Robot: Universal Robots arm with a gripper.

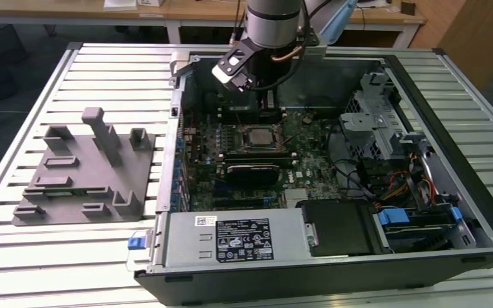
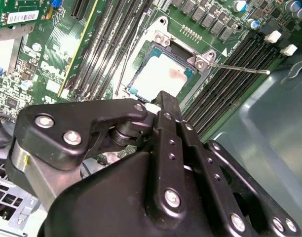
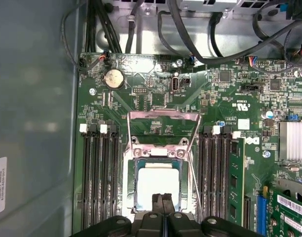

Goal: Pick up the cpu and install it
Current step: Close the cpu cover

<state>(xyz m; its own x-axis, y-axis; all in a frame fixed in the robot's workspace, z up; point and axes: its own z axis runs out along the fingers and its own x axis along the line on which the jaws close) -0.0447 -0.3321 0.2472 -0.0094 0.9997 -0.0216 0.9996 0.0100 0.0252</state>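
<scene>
The cpu is a pale silver square lying flat in the motherboard socket, also seen in the second wrist view and the exterior view. The socket's metal load plate is swung open beside it, and its thin lever sticks out. My gripper hangs just above one edge of the cpu with its black fingers pressed together and nothing between them. In the exterior view the gripper is inside the open computer case, over the board.
A large grey tray with upright posts lies on the slatted table at the exterior view's left. Memory slots and one green stick flank the socket. A power supply, drive cage and cables crowd the case.
</scene>
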